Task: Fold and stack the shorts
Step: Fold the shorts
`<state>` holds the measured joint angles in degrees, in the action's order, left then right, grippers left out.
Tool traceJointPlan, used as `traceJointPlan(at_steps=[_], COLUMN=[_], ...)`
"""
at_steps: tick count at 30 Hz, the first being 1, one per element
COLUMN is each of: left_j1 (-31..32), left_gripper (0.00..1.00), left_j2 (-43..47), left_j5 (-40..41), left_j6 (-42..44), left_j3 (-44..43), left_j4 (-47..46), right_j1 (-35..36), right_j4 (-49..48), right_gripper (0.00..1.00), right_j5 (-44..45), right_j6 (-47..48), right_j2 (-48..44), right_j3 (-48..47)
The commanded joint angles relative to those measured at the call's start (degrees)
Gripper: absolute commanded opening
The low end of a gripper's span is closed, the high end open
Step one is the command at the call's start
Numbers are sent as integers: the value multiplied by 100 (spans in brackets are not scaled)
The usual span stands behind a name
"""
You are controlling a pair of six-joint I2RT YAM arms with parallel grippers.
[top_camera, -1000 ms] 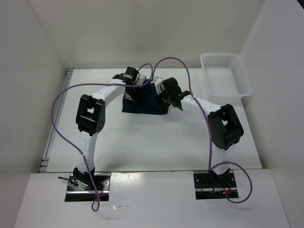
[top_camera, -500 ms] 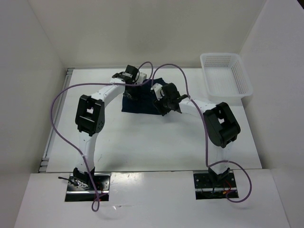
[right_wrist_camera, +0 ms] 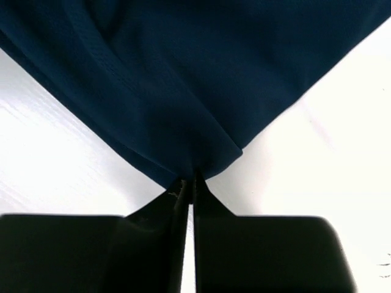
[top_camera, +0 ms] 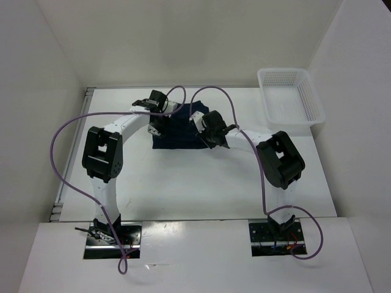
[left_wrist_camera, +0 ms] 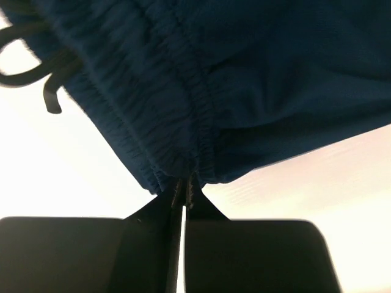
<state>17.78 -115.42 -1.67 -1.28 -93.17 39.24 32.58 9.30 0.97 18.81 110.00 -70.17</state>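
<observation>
The dark navy shorts (top_camera: 178,133) lie bunched on the white table (top_camera: 183,183) at mid back, between my two wrists. My left gripper (left_wrist_camera: 185,181) is shut on the gathered waistband (left_wrist_camera: 183,104) at the shorts' left edge, and the dark drawstring (left_wrist_camera: 43,79) hangs loose to one side. My right gripper (right_wrist_camera: 190,182) is shut on a folded corner of the shorts (right_wrist_camera: 183,79) at their right edge. In the top view both sets of fingertips are visible just below the wrists: left gripper (top_camera: 156,122), right gripper (top_camera: 204,135).
A white plastic mesh basket (top_camera: 289,97) stands at the back right corner of the table. White walls close in the table on the left, back and right. Purple cables loop above both arms.
Both grippers have shut on the shorts, the left first, the right just now. Both arms have shifted left, and the cloth has shifted left with them.
</observation>
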Motion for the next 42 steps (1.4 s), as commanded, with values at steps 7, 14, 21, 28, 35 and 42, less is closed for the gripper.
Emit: traceJointPlan(at_steps=[7, 14, 21, 28, 35, 42], left_j1=[-99, -283, -503, -504, -556, -609], left_gripper=[10, 31, 41, 46, 46, 59], left_j2=[-192, 142, 405, 546, 494, 284], left_j5=[475, 703, 222, -167, -746, -1345], left_j6=[128, 128, 128, 128, 128, 128], left_j3=[686, 738, 229, 158, 88, 175], left_j4=[-426, -304, 329, 435, 435, 243], right_j1=[231, 284, 346, -480, -480, -375], right_j4=[-298, -104, 317, 801, 914, 1083], right_gripper=[0, 6, 41, 61, 61, 69], right_j5=[35, -176, -781, -2443, -2549, -2610], right_j6=[474, 1002, 1229, 449, -131, -438], right_j2=[-135, -435, -741, -674, 2011, 3290], right_j3=[231, 557, 330, -1374, -4743, -6262])
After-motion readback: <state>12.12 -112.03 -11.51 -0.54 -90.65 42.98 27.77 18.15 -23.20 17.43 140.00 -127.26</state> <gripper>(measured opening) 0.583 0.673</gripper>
